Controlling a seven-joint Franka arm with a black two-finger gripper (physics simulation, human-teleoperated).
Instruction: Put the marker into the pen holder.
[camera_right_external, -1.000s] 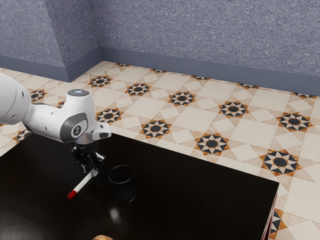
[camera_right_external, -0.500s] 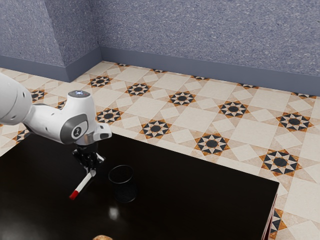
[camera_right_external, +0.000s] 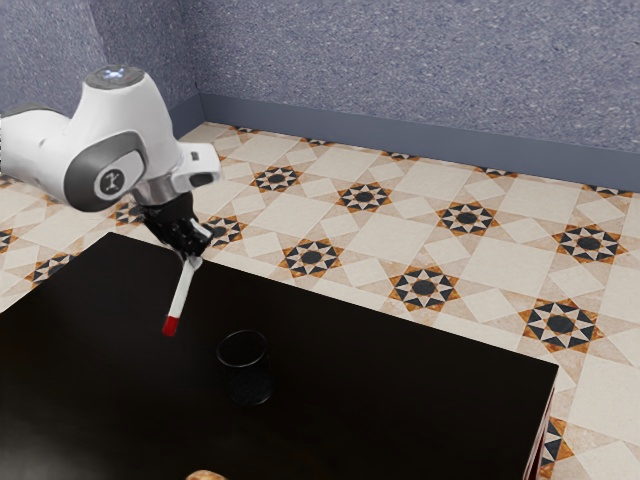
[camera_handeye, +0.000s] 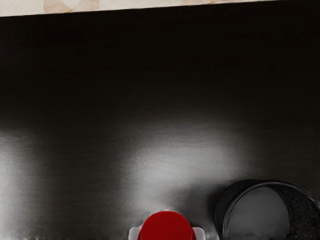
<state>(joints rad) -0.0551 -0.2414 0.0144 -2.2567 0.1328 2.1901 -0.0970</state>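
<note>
Tool (camera_right_external: 192, 260) closed snugly around the marker (camera_right_external: 180, 294), upper end hidden, pen holder (camera_handeye: 267, 212) partly cut off in wrist view.

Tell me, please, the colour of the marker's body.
The marker's body is white; it shows best in the exterior view.

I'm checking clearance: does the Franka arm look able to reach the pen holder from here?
Probably yes: the gripper holds the marker raised, and nothing visible blocks the way to the open-topped pen holder.
</note>
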